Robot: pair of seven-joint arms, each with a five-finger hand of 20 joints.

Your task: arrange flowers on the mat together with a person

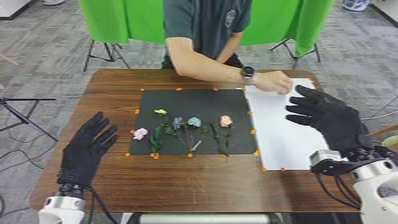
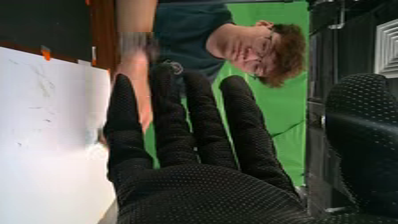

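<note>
The artificial flowers lie on the black mat, stems mostly toward the near edge. The right hand is wide open and empty by the white sheet, near the person's hand at its far end. The left hand is open too, holding nothing, left of the mat. The step seems to be a shared turn: best let the person's fingers clear, then pinch a stem lightly, sparing the petals.
</note>
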